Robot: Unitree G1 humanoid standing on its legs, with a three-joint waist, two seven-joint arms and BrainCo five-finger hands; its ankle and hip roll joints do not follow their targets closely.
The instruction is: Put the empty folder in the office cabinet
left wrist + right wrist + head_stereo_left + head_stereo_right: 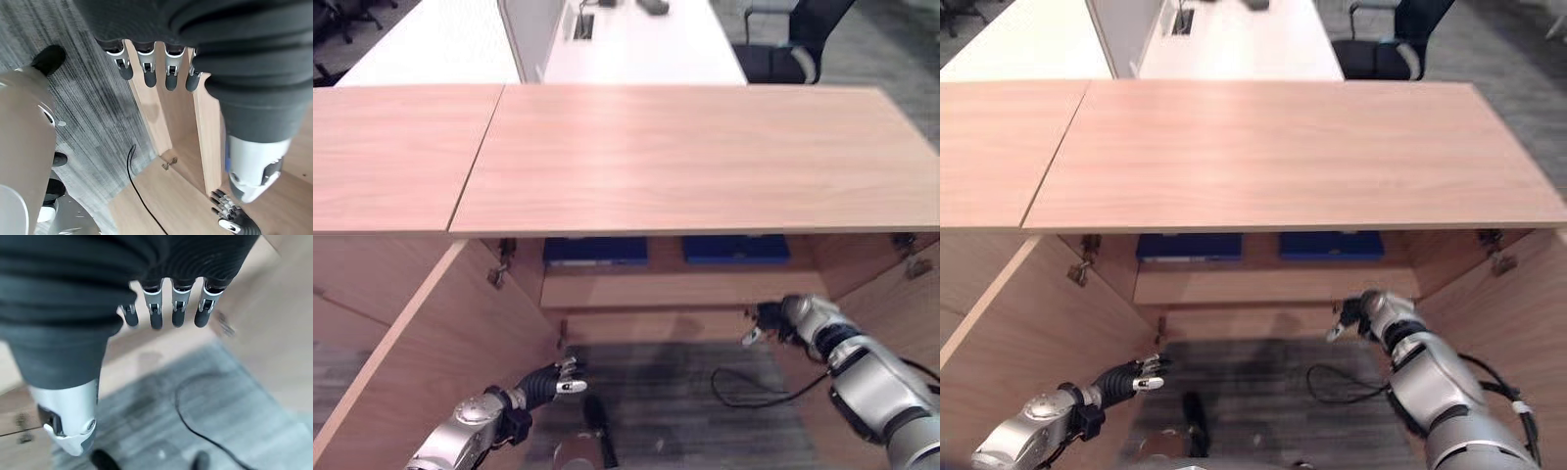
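2 blue folders [595, 251] [736, 248] flat on shelf [680, 290] inside open cabinet [685, 157], side by side w/ gap between, under wood top. 2 doors swung out, left door [431, 362], right door [901, 294]. Left hand [558, 380] low by left door, fingers straight, holding nothing. Right hand [769, 321] just below shelf front, fingers relaxed, empty. Office chair [793, 49] right of white surface [636, 44].

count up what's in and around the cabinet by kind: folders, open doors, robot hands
blue folders: 2
open cabinet doors: 2
robot hands, both holding nothing: 2
total: 6
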